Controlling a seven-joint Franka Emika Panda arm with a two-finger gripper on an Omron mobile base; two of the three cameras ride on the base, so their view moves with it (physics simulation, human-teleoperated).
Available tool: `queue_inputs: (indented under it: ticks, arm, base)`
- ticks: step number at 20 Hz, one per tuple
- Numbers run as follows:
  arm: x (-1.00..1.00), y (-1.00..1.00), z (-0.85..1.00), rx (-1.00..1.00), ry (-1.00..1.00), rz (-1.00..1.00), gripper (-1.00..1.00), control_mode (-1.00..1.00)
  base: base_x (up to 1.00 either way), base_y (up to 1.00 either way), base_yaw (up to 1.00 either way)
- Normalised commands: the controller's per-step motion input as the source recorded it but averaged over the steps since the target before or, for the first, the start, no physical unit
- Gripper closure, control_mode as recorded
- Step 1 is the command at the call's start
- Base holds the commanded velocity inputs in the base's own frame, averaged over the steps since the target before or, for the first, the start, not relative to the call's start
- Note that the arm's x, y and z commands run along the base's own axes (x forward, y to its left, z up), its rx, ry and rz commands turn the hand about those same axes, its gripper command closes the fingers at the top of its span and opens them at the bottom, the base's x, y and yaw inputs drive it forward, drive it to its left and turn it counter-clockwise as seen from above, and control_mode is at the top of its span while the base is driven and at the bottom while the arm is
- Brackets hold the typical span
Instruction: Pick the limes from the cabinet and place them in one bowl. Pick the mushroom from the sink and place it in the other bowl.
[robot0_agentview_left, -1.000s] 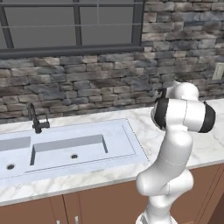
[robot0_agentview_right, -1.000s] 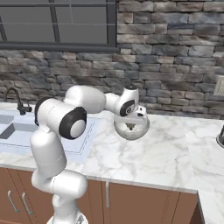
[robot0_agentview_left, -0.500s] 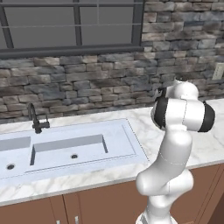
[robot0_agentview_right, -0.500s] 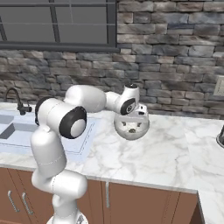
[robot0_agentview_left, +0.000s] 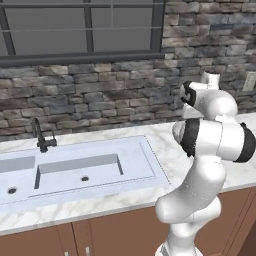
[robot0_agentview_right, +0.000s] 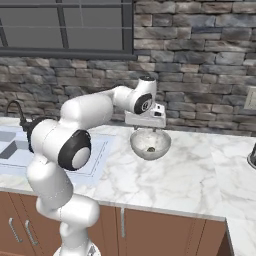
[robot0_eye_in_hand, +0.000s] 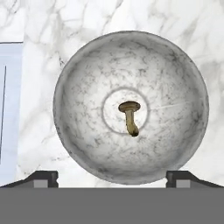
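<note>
The other bowl (robot0_eye_in_hand: 87, 70), mottled grey and stone-like, stands on the marble counter right of the sink (robot0_agentview_left: 75, 170). The mushroom (robot0_eye_in_hand: 130, 117), small and brown with a curved stem, lies loose at the bowl's bottom. My gripper (robot0_agentview_right: 148, 131) hangs straight above the bowl (robot0_agentview_right: 150, 145), open, its fingertips (robot0_eye_in_hand: 41, 177) spread wide near the bowl's rim with nothing between them. The limes, the cabinet and the bowl for the limes are out of view.
A dark faucet (robot0_agentview_left: 40, 135) stands behind the sink. A stone wall with a window runs along the back. The marble counter (robot0_agentview_right: 200, 175) stretches right to a dark object (robot0_agentview_right: 252, 160) at the frame edge, under a wall outlet (robot0_agentview_right: 250, 97).
The gripper has gone from shut to wide open above the bowl, and the mushroom now lies free in the bowl. The arm has risen out of the bowl.
</note>
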Motion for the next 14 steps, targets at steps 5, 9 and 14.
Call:
queue_inputs:
  ticks: [5, 9, 14]
  arm:
    - [-0.41, 0.70, 0.29, 0.02, 0.00, 0.00, -1.00, -1.00]
    - [-0.18, 0.40, 0.07, 0.01, 0.00, 0.00, -1.00, -1.00]
    - [-0.13, 0.38, 0.00, 0.02, -0.01, 0.00, -1.00, -1.00]
  base:
    - [0.00, 0.00, 0.00]
    - [0.00, 0.00, 0.00]
    - [0.00, 0.00, 0.00]
